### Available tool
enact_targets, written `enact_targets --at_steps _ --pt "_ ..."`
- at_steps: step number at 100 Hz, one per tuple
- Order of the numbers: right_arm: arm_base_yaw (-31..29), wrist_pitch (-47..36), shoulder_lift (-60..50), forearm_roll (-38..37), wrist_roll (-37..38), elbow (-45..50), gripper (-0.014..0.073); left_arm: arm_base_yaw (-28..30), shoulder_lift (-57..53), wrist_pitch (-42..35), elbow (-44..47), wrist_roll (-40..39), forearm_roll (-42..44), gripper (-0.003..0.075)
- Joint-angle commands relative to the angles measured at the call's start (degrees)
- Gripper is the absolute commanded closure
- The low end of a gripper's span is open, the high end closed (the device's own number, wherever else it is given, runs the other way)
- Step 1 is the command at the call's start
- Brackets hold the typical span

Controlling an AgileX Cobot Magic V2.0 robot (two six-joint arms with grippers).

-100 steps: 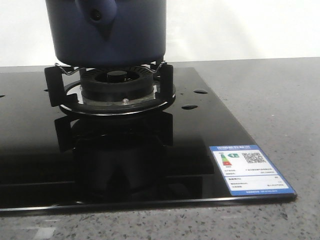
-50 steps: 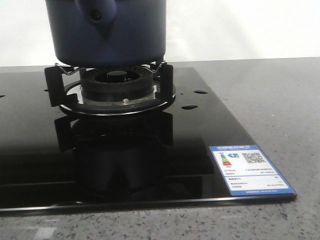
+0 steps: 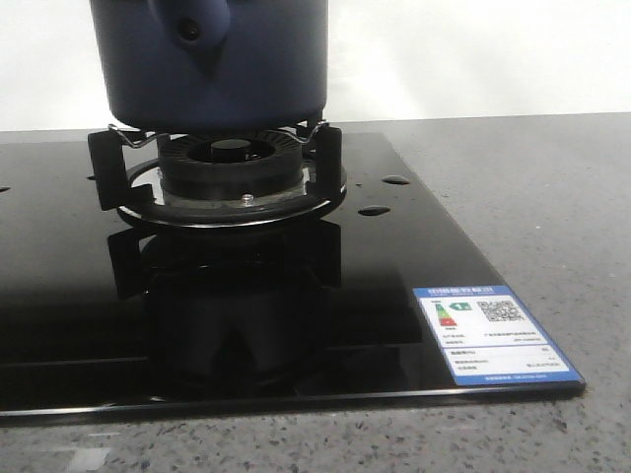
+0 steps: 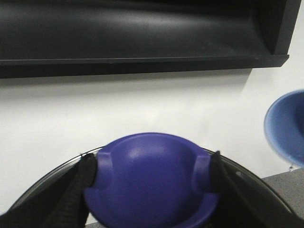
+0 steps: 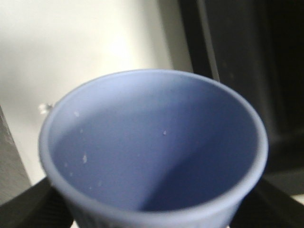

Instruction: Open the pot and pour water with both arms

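The dark navy pot [image 3: 217, 69] stands on the gas burner [image 3: 232, 163], its side handle lug [image 3: 192, 25] facing me; its top is cut off in the front view. Neither gripper shows there. In the left wrist view my left gripper [image 4: 151, 190] is shut on the rounded blue knob [image 4: 151, 175] of a glass lid [image 4: 247, 183], black fingers [image 4: 78, 190] pressing both sides. In the right wrist view my right gripper [image 5: 152, 211] is shut on a pale blue cup [image 5: 152, 147], seen from above its open mouth. The same cup [image 4: 287, 128] shows beside the lid.
A glossy black glass cooktop [image 3: 59, 296] with a blue energy label [image 3: 490, 333] lies on the grey speckled counter [image 3: 532, 187]. A black range hood [image 4: 142, 33] hangs on the white wall behind the lid.
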Motion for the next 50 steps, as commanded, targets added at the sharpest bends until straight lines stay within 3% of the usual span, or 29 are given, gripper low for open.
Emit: enact_targets --at_steps 1,26,50 --pt "-1.59 1.28 -4.79 0.78 8.08 -2.29 0.0237 0.17 -1.56 -6.21 -2.08 -0.04 -0.02 0.0324" --pt "-9.96 -9.16 -10.79 11.24 15.95 0.4 0.0237 0.17 -1.56 -6.11 -2.08 -0.04 -0.02 0.0324" --pt "-21.94 -23.06 -18.33 12.1 27.55 9.52 0.0237 0.17 -1.56 -6.12 -2.08 -0.04 -0.02 0.0324"
